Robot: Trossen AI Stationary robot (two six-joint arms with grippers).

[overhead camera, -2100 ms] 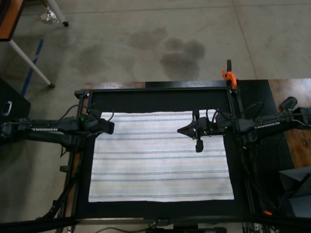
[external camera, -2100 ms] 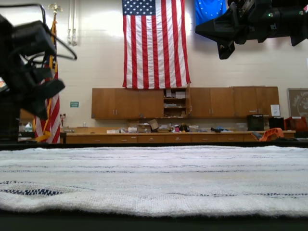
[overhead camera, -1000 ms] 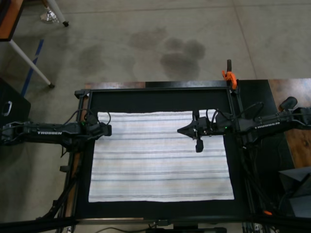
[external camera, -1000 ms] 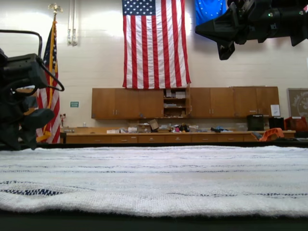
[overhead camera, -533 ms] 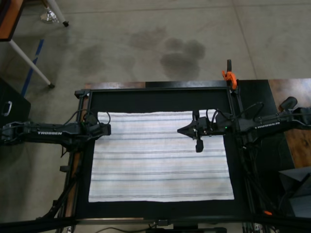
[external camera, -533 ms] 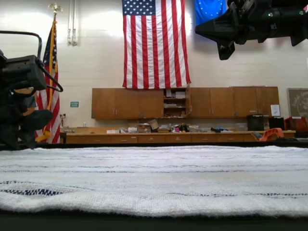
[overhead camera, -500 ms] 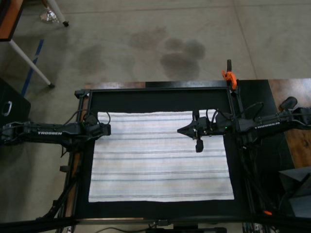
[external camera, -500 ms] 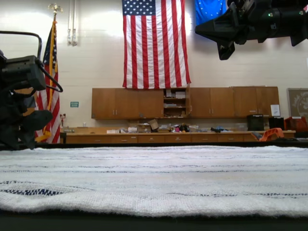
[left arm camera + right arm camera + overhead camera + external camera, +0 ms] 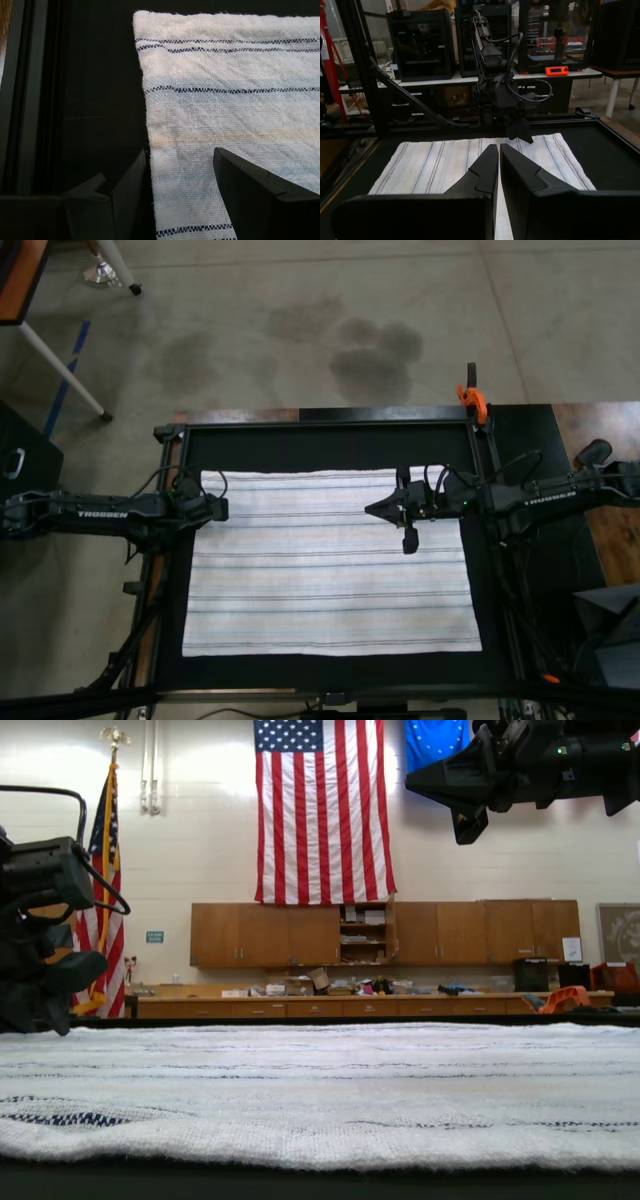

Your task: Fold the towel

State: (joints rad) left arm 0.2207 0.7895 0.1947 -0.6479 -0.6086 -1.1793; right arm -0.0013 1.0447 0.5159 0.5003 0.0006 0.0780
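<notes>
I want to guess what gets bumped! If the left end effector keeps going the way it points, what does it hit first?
Probably the towel. The left end effector, open, straddles the towel's side edge, pointing across the cloth.

Left gripper (image 9: 177, 187) low, jaws spread apart. Right gripper (image 9: 498, 165) raised, arm extended level, jaws pressed together, nothing between them.

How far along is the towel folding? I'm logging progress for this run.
No fold is made yet: the towel lies flat and spread out on the black table. In hand: the left gripper is low at a towel edge near a corner, jaws open astride it. The right gripper hangs above the towel, jaws shut and empty. Grasping, lifting and folding all remain.
</notes>
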